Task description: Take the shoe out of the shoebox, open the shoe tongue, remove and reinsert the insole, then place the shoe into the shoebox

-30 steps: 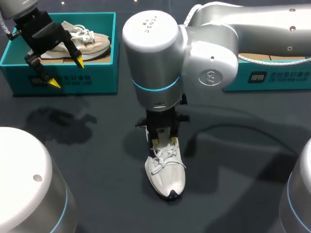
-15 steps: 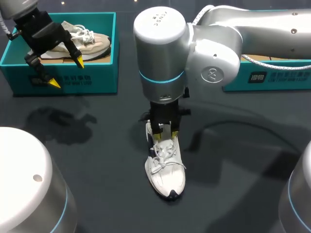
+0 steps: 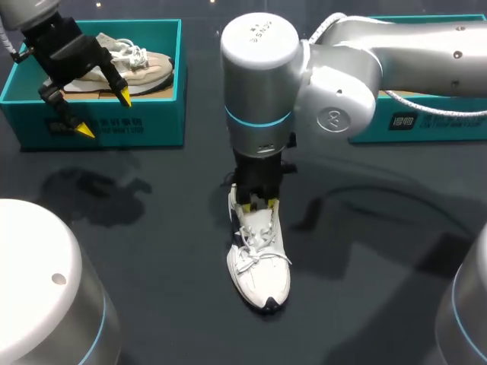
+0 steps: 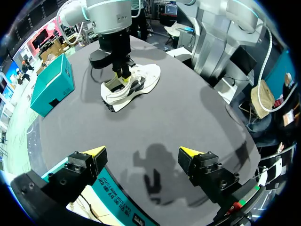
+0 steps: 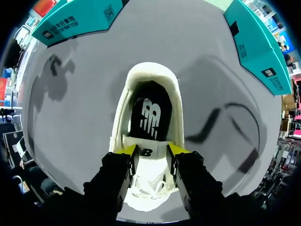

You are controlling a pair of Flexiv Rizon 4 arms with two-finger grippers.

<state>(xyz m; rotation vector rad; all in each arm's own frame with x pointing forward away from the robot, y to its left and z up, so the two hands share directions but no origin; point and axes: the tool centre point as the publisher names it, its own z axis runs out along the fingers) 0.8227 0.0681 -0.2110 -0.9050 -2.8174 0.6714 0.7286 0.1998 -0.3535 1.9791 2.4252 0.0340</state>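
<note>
— What changed?
— Right pincer (image 3: 256, 205) has dropped onto the white shoe (image 3: 262, 266), standing on the bench (image 3: 365, 289), and pinches its tongue (image 5: 151, 151).
— Meaning?
— Tongue-opening looks underway; left pincer (image 3: 105, 115) hangs spread over a shoebox (image 3: 114, 129).

Robotics lab, left arm (image 3: 46, 34) and right arm (image 3: 380, 61) over a dark table (image 3: 152, 258), teal shoebox (image 3: 144, 118) on it

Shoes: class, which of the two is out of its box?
The white shoe, on the table with the right tool gripping its tongue; the beige shoe lies in the left box.
</note>
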